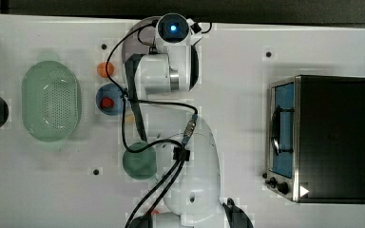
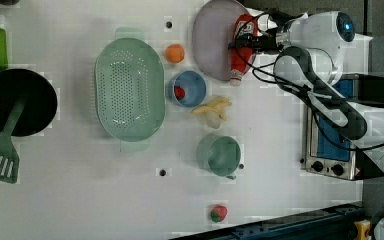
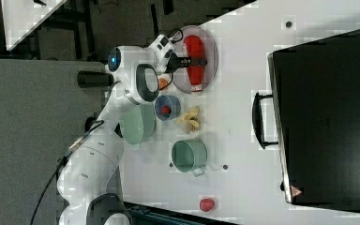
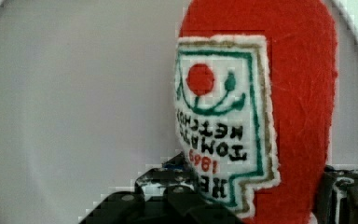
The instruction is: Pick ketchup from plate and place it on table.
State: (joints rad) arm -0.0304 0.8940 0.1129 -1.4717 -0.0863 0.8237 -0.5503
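Note:
The ketchup, a soft red bottle with a white label, lies flat on the pale grey-lilac plate. In the left view the ketchup lies along the plate's right side, with its white cap over the rim nearest the blue bowl. My gripper reaches over the plate and straddles the bottle's middle, one dark finger pressed against each side. In the right view the gripper crosses the ketchup. The bottle still rests on the plate. The white table spreads around it.
Beside the plate are an orange ball, a blue bowl holding a strawberry, a banana, a green cup and an oval green basket. A toaster oven stands behind the arm. A black pan sits far off.

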